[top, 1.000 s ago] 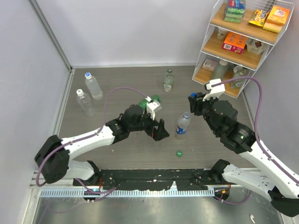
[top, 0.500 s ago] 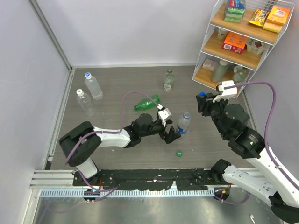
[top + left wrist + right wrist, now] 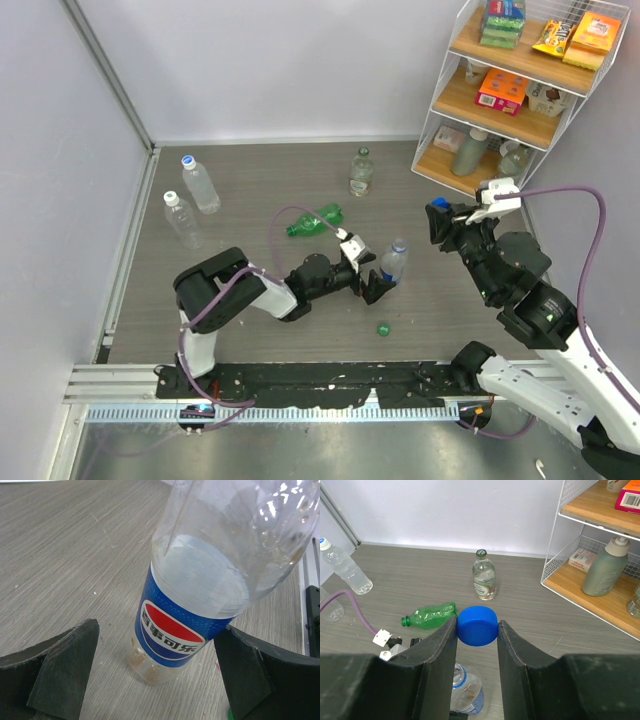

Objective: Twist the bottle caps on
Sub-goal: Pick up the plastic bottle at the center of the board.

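Left tool stands wide with the upright cola bottle between its fingers, centre frame, probably to steady it; right tool, centre right, pinches the blue cap for fitting.

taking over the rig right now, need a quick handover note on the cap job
Left pincer: open, jaws either side of the upright cola bottle, not gripping.
Right pincer: shut on the blue cap, held above the table.
Green bottle lies on its side, uncapped; green cap loose on the table.
Clear bottle at far left wears a white cap: done.
Left: clamp cola bottle, screw on blue cap, then do the green one.
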Controlling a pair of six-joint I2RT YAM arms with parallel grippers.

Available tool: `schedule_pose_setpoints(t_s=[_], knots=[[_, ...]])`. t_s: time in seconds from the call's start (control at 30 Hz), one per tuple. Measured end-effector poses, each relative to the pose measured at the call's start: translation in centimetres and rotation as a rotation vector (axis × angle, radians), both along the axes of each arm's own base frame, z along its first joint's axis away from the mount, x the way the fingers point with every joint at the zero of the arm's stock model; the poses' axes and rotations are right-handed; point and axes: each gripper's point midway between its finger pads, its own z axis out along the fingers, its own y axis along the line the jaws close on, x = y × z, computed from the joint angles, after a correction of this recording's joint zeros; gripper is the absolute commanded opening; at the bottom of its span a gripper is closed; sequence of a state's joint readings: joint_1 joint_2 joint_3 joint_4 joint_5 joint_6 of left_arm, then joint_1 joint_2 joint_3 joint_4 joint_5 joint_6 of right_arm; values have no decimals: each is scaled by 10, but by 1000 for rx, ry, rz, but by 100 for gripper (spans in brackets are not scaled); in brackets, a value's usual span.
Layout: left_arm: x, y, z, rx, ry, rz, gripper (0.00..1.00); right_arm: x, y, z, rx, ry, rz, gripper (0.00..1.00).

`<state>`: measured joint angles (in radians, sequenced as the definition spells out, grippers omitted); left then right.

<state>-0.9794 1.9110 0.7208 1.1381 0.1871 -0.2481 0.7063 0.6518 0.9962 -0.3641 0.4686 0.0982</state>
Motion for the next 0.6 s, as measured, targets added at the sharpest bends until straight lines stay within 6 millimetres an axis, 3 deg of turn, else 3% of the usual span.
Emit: schedule_pose_setpoints(t_s=[0.2, 0.6], knots=[[-1, -10, -4, -36, -30, 3, 100, 1, 0, -5, -20, 4, 0, 14], [-3, -23, -35, 2, -24, 12, 100, -1, -1, -4, -23, -3, 4, 11]])
